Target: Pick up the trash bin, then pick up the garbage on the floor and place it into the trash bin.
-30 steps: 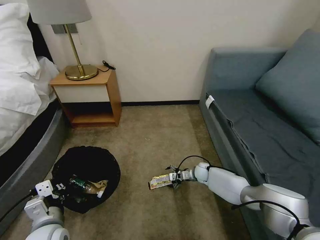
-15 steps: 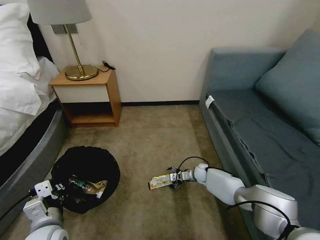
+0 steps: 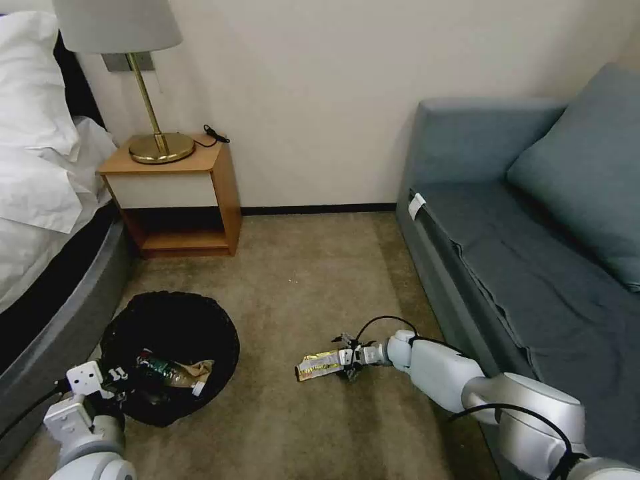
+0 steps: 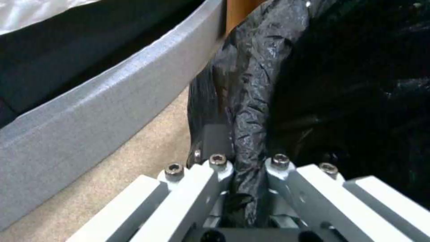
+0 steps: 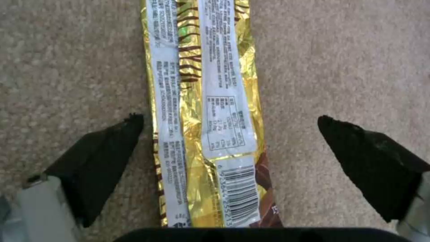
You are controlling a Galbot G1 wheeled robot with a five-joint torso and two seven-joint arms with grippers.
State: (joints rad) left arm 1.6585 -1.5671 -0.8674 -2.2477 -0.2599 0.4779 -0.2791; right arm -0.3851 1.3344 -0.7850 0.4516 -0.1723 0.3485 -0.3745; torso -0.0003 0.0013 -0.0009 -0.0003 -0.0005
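On the carpet, low by the sofa front: the right gripper [image 3: 347, 362] reaches toward the robot's left, just over the floor.
Right gripper state: its two black fingertips [image 5: 96, 161] stand wide apart, one on each long side of the wrapper, neither touching it in the right wrist view.
Snack wrapper [image 5: 204, 111]: gold foil with white printed strips and a barcode, lying flat on the carpet [image 5: 340, 60] between those fingertips; its barcode end is closest to the gripper's palm and the rest runs out lengthwise beyond the tips. In the head view the wrapper [image 3: 319, 364] extends from the gripper toward the bin.
Left gripper [image 4: 248, 168]: low at the near rim of the trash bin, clamped together on a fold of the black liner [image 4: 251, 101], which is pinched upright between the white finger links.
Trash bin [image 3: 170, 320]: held up off the carpet directly ahead of the left gripper [image 3: 117, 380], well apart from the right gripper, open mouth up.
Inside the bin: a green-labelled clear bottle [image 3: 163, 371] and a crumpled brown paper bag [image 3: 200, 369] lie just past the left gripper's tips.
Bed base [image 4: 103, 101]: grey curved edge running just beside the left gripper and the bin, on the side away from the right arm.
Nightstand [image 3: 177, 193]: beyond the bin, against the wall, bearing a brass lamp [image 3: 150, 87].
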